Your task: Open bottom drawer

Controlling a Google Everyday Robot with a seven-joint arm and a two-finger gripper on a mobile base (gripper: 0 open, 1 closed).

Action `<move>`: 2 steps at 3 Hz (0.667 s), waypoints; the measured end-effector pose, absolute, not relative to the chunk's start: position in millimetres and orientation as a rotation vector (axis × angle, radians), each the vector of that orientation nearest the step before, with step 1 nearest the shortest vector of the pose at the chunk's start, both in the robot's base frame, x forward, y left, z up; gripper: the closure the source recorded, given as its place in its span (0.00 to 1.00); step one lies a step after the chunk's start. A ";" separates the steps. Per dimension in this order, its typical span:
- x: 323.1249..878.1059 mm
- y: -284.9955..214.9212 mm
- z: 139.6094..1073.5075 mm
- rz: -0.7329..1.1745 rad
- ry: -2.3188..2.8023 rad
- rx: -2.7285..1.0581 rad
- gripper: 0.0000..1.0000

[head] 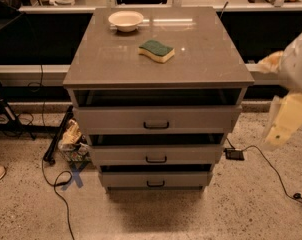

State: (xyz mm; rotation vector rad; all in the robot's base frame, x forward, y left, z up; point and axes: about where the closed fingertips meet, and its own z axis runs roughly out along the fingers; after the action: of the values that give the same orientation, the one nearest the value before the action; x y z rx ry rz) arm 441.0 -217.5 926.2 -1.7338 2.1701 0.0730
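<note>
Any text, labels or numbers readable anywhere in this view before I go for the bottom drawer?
None can be read.
The grey three-drawer cabinet, its narrow grey bottom drawer, the white round bowl and the green-and-yellow sponge show no lettering.
The gripper, at the right edge, shows no markings.

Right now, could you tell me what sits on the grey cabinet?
A white bowl and a green-topped sponge; the cabinet top beneath them is hidden. The end effector hangs to its right.
</note>
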 end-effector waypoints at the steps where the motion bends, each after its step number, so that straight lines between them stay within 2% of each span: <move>1: 437.5 -209.6 840.8 0.308 2.144 -1.741 0.00; 2: 428.3 -202.5 770.2 0.514 2.105 -1.699 0.00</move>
State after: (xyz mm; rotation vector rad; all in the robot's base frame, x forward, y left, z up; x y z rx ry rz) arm 428.3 -202.5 770.2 -1.6995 2.1047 0.5142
